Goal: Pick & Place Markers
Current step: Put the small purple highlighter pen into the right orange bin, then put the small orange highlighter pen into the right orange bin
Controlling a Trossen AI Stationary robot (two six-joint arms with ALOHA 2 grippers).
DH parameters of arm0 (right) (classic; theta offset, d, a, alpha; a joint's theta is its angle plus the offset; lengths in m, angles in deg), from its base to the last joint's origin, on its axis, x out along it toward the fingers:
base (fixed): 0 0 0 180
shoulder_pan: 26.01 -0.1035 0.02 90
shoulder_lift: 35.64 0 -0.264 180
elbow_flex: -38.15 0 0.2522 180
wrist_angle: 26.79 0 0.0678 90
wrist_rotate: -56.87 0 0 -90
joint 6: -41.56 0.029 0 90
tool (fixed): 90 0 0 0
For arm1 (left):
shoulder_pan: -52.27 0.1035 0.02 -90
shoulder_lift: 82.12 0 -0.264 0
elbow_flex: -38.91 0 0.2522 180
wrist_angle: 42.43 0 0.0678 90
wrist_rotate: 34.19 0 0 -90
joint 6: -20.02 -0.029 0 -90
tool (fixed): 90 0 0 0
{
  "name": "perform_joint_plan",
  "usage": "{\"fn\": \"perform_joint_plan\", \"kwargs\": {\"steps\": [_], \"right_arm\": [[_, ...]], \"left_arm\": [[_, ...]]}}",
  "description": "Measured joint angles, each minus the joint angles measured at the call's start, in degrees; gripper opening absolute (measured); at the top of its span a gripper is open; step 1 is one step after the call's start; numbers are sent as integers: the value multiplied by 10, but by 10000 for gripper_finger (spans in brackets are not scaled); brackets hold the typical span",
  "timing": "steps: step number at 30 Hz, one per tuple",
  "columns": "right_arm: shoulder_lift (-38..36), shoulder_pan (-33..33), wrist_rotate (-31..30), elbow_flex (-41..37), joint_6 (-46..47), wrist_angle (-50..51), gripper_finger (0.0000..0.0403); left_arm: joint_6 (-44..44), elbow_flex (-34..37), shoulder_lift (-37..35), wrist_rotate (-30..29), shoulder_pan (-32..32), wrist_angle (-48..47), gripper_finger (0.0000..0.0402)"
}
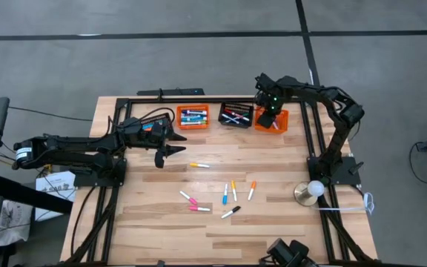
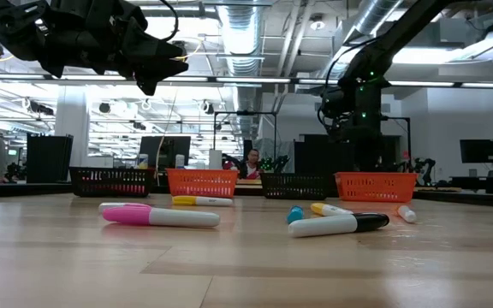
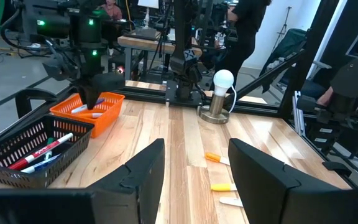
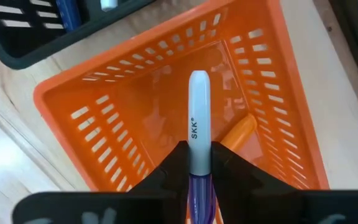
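- Right gripper (image 4: 199,163) first: its fingers are pinching a white-and-purple marker (image 4: 199,118), which sticks straight out past the fingertips, long axis in line with the gripper.
- Directly beyond that marker's tip sits the open orange basket (image 4: 135,130); an orange marker (image 4: 240,132) already lies inside against one wall. The drop looks like a matter of simply letting go over the basket.
- From above, this right gripper (image 1: 267,111) hangs over the orange basket at the far right of the row.
- Left gripper (image 3: 194,171), fingers spread and holding nothing, hovers above the table.
- Ahead of it lie loose markers (image 1: 224,194), scattered mid-table; a yellow marker (image 1: 199,165) is nearest, so the left arm is the closer one for those.
- Farther back, a black basket (image 1: 236,116) and another orange basket (image 1: 193,116) hold markers.
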Motion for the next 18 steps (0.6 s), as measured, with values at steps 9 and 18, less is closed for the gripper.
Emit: {"fn": "perform_joint_plan", "kwargs": {"steps": [9,18], "right_arm": [[0,0,0,0,0,-5,97],[-1,1,2,0,0,-15,118]], "left_arm": [[0,0,0,0,0,0,177],[0,0,0,0,0,0,177]]}}
